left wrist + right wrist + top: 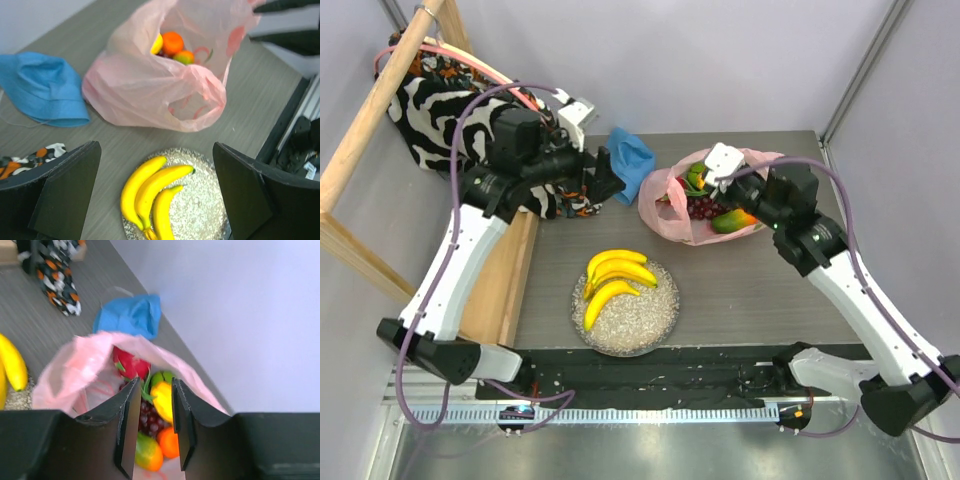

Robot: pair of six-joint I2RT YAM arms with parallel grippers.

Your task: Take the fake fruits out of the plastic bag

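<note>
Now right gripper (154, 388) over plastic bag (70, 371) mouth, jaws narrowly parted, empty: widen, drop straight onto fake fruits (163, 401) (don't snag film).

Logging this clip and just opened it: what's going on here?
Two robot arms are emptying fake fruit from a pink plastic bag. The banana bunch lies on the glittery plate; the dragon fruit, grapes, orange and others are in the bag. The right hand hangs over the bag's mouth, fingers narrowly apart, nothing between them. The left hand hovers open beside the blue cloth, empty.
</note>
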